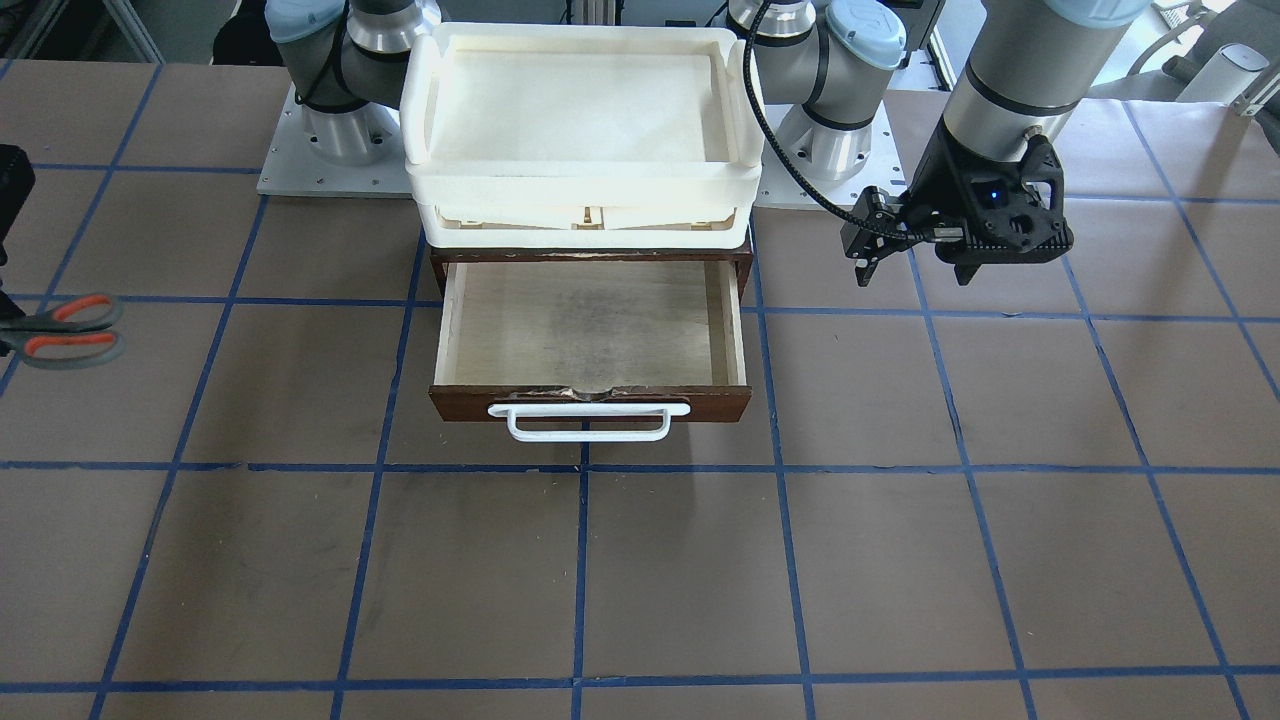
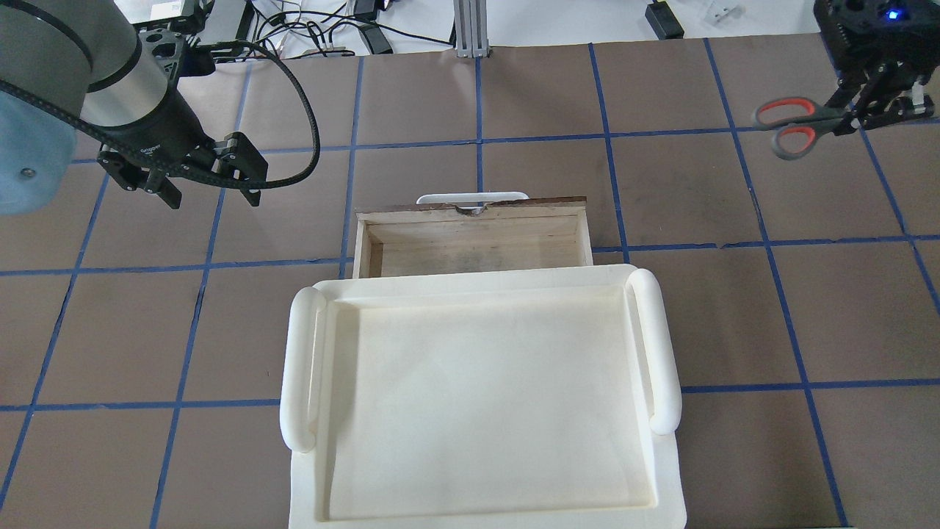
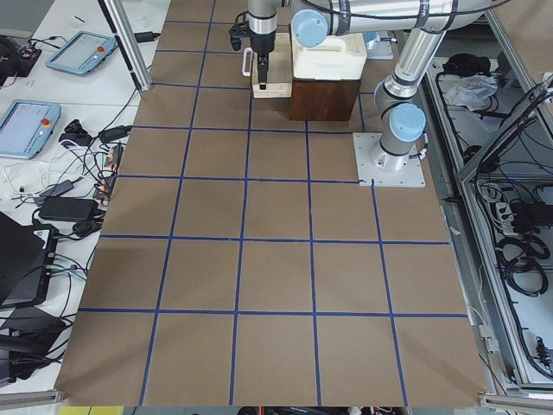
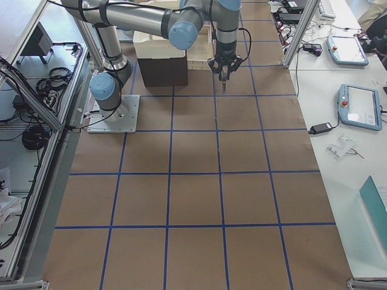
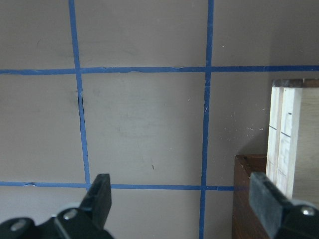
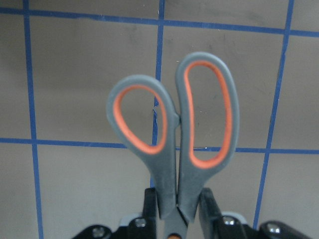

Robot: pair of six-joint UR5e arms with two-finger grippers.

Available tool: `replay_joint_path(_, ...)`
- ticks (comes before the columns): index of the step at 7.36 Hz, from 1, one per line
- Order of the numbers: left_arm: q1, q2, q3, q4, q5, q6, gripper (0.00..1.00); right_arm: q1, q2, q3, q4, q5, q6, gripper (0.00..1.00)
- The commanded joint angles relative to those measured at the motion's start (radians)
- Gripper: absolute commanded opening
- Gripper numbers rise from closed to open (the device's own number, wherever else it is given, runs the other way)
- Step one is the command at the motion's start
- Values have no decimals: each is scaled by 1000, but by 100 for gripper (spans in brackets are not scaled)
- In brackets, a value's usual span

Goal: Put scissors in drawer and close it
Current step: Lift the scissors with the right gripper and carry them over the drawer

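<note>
The right end effector is clamped on the scissors just below the handles. The grey, orange-lined loops stick out past its fingertips, above the counter and well off to the robot's right of the drawer. The drawer stands pulled open, showing its pale plywood floor, under the cream-white tray. The left end effector hangs over the counter near the drawer's other side, its jaws spread wide.
</note>
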Motion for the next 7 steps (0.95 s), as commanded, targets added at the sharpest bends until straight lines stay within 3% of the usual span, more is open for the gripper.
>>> replay_joint_path(1,0,-2,0,1,-2,8,100,207,-2,-35,54,-2,213,0)
replay_joint_path(3,0,1,-2,-1,0,9,100,382,3,-36,54,21,470,0)
replay_joint_path(7,2,7,-10,-11,14,9,100,634,105,-36,-2,45,689,0)
